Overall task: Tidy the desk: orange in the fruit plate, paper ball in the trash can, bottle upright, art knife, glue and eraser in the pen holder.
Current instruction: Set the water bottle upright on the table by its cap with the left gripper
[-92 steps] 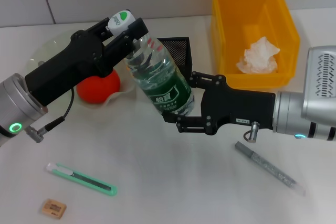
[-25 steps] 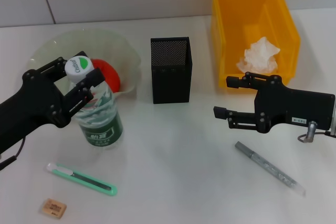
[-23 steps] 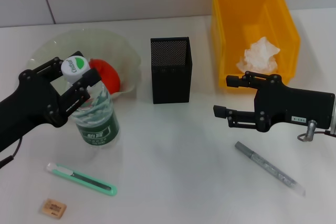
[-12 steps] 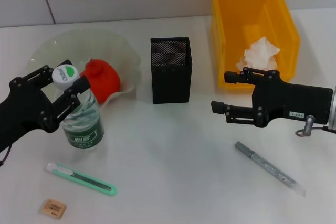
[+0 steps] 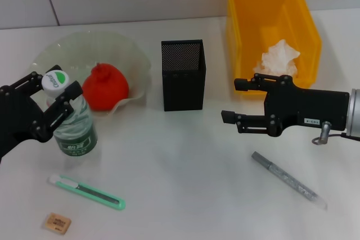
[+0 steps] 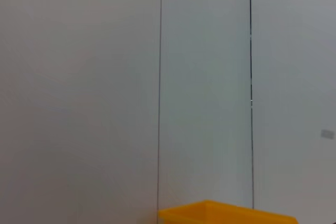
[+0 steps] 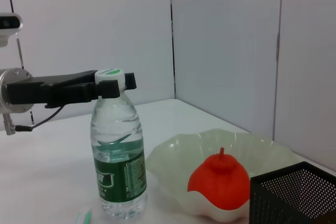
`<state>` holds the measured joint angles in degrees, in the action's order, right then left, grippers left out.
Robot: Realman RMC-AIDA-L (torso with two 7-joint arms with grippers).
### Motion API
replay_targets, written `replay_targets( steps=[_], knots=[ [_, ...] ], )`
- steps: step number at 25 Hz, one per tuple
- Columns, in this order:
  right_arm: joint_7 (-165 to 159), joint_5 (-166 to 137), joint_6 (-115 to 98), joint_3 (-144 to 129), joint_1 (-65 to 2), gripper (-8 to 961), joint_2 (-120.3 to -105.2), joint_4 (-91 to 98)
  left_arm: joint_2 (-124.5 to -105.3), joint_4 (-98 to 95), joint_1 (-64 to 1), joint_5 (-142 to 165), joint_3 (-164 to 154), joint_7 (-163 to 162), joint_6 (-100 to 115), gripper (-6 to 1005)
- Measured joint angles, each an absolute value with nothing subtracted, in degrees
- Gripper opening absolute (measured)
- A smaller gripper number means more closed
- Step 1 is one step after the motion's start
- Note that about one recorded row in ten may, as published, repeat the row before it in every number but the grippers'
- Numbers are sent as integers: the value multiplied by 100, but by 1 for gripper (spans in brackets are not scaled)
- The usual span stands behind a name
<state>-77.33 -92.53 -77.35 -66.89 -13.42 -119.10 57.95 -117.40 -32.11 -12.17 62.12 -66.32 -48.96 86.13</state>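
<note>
Left end effector (image 5: 54,95) of mine grips the neck of one clear plastic bottle (image 5: 72,130), upright on the bench (image 5: 180,195), white cap on, green label low. Just beyond it, one round red-orange fruit (image 5: 104,87) sits in one wavy translucent plate (image 5: 129,54). My right end effector (image 5: 232,100) hangs open, holding nothing, beside one black mesh pen holder (image 5: 183,75).

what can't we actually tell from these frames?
- Left gripper grip force on the bottle: head view shows fingers beside the neck; contact is unclear.
- Pen holder contents: mesh walls hide the inside.
- Left wrist view: only wall and the trash can rim, cut off by the edge.
- Eraser markings: too small.
</note>
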Motion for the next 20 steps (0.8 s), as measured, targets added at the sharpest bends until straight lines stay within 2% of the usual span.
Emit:
replay_targets(
  steps=[20],
  knots=[
    [-7778,-9260,-7681,-6732,-1439,767,-11909,5792,-11810,-2606,-1286,6178,-6158,-4374,8489,523]
  ],
)
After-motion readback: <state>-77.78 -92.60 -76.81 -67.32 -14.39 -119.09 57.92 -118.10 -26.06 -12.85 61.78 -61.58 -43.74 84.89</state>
